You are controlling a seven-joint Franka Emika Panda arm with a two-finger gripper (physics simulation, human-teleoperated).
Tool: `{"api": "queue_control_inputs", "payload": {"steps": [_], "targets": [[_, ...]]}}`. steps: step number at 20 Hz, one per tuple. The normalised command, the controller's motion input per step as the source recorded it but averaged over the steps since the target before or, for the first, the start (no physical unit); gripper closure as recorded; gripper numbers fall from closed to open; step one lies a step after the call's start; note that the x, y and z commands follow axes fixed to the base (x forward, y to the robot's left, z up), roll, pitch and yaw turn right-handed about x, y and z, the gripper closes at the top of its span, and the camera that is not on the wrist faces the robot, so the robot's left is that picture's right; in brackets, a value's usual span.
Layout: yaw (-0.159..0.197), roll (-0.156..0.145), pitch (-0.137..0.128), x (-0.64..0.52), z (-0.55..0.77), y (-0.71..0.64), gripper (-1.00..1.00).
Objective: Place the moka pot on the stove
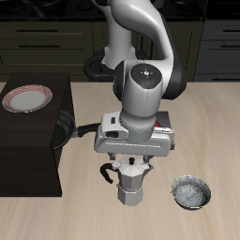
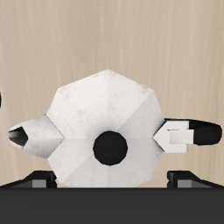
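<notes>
We see a pale wood-grain bench [image 1: 216, 131] spreading beneath everything, and directly below the jaws stands the moka pot [image 1: 129, 186], a silver-grey faceted metal body with a narrow waist, an octagonal lid with a black round knob [image 2: 109, 147], a pointed spout and a dark handle. Off to one side of the jaws, near the pot, sits a small round crinkled foil-like bowl [image 1: 191, 192]. The gripper [image 1: 131, 161] hangs just over the lid, and its jaws are apart.

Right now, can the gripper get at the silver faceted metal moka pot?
Probably yes. The gripper hangs directly above the silver faceted metal moka pot, and the wrist view shows the pot's lid centred below with nothing between. The fingers are open.
</notes>
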Motion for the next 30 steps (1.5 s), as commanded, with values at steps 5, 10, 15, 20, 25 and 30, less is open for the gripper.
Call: {"api": "queue_control_inputs", "payload": {"steps": [5, 10, 15, 20, 25, 30], "targets": [[0.009, 0.0, 0.026, 0.04, -0.23, -0.01, -1.0], [0.026, -0.005, 0.014, 0.02, -0.27, 0.03, -1.0], [0.028, -0.014, 0.006, 0.01, -0.18, -0.05, 1.0], [0.0, -0.02, -0.008, 0.01, 0.03, -0.07, 1.0], [0.016, -0.007, -0.022, -0.04, 0.11, 0.0, 1.0], [0.014, -0.006, -0.052, -0.13, 0.32, -0.01, 1.0]]}}
